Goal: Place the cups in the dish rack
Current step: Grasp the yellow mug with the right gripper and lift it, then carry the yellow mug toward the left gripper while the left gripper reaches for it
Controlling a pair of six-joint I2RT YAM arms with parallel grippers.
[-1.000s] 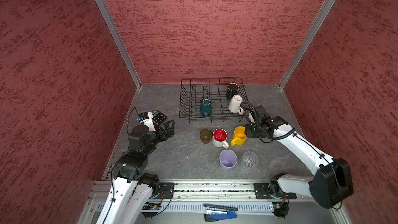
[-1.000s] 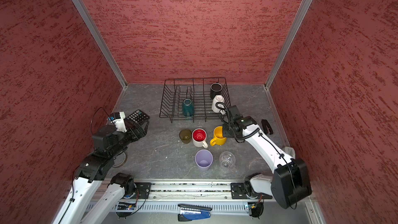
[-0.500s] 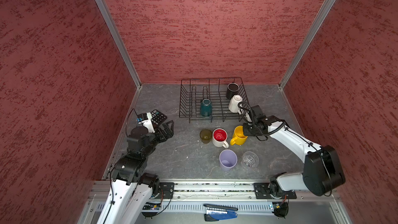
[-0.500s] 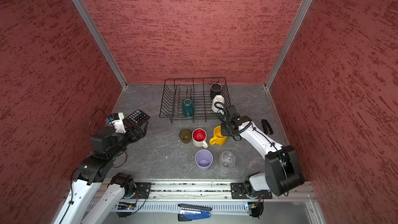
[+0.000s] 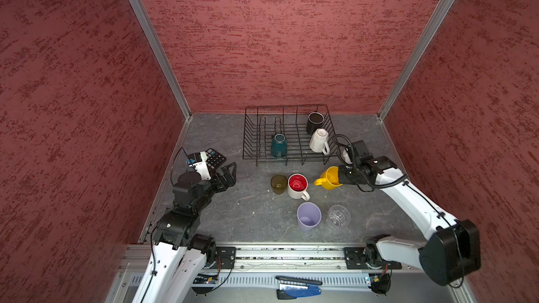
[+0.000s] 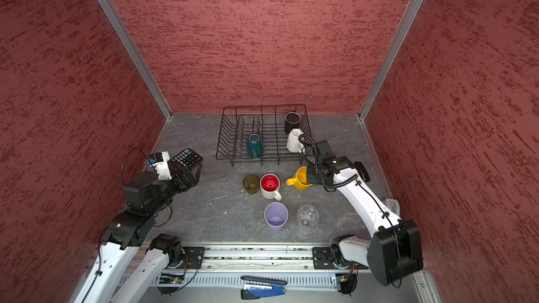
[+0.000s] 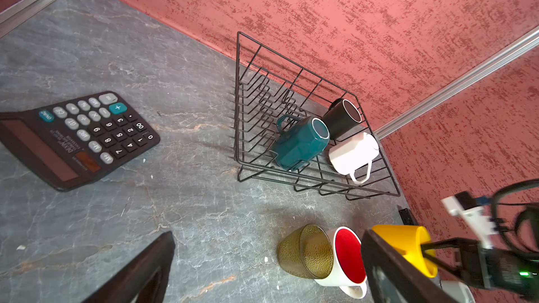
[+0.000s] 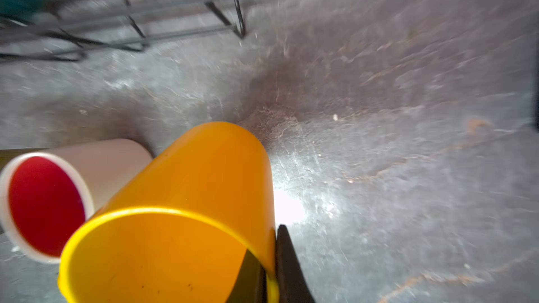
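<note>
claw on right (image 8: 269, 269) pinches yellow mug (image 5: 328, 179) rim near rack (image 5: 258, 138) edge; left claw (image 5: 228, 175) spread.

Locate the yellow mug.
In both top views the yellow mug is tilted right of centre, between the red-lined white mug and the right tool pinching its rim, before the black wire dish rack.
</note>
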